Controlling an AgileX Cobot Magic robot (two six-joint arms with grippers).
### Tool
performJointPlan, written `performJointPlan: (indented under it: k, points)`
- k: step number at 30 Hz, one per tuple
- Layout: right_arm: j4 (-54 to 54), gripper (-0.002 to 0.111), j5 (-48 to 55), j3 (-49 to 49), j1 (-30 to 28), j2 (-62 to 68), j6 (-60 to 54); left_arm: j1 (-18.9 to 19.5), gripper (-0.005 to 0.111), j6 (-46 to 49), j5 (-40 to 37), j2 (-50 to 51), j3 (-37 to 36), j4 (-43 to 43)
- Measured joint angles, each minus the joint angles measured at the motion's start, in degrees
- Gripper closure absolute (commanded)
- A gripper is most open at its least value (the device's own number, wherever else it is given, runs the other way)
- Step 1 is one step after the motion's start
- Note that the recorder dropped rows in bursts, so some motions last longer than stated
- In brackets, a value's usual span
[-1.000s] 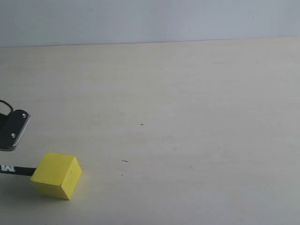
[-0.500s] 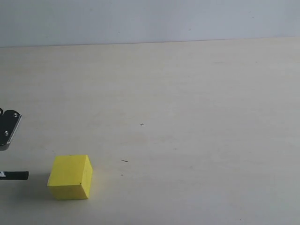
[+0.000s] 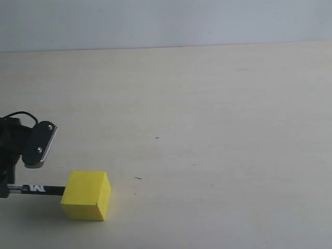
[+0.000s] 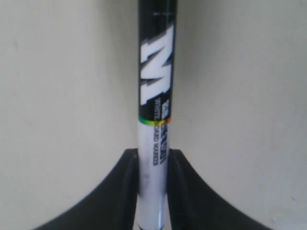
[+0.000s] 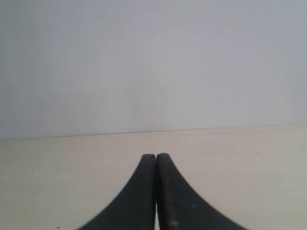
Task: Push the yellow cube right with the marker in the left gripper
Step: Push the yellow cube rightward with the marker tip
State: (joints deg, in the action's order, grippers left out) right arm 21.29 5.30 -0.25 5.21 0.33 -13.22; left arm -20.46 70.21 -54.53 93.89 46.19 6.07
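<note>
The left hand (image 4: 152, 165) pinched the marker (image 4: 156, 81) by its white barrel, with the black lettered end sticking out past the fingers. The marker lay nearly level just above the worktop (image 3: 207, 104), and its black tip met the left face of the yellow cube (image 3: 86, 195). The cube sat flat toward the near left corner of the worktop, well clear of the far edge. The right hand (image 5: 156, 160) was pressed together on nothing, facing the far edge.
</note>
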Motion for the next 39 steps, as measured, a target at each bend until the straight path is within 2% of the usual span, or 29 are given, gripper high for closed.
performJointPlan:
  k: [3, 6, 14, 24, 27, 34, 39]
  points:
    - [0.00, 0.108, 0.00, 0.00, 0.00, 0.00, 0.00, -3.10, 0.107, 0.18, 1.92, 0.00, 0.00, -1.71]
    - [0.00, 0.108, 0.00, 0.00, 0.00, 0.00, 0.00, -3.74, 0.107, 0.18, 0.98, 0.11, 0.00, -1.34]
    - [0.00, 0.108, 0.00, 0.00, 0.00, 0.00, 0.00, 0.14, 0.107, -0.43, -2.93, 0.11, 0.00, 1.03]
    - [0.00, 0.108, 0.00, 0.00, 0.00, 0.00, 0.00, 0.41, 0.107, -1.00, -0.59, 0.11, 0.00, -1.49]
    - [0.00, 0.108, 0.00, 0.00, 0.00, 0.00, 0.00, -1.56, 0.107, -1.08, 0.84, 0.11, 0.00, -3.46]
    - [0.00, 0.108, 0.00, 0.00, 0.00, 0.00, 0.00, -9.93, 0.107, -1.23, 1.34, 1.12, 2.51, -4.77]
    - [0.00, 0.108, 0.00, 0.00, 0.00, 0.00, 0.00, -10.35, 0.107, -3.15, 0.14, 1.50, 3.48, -3.82]
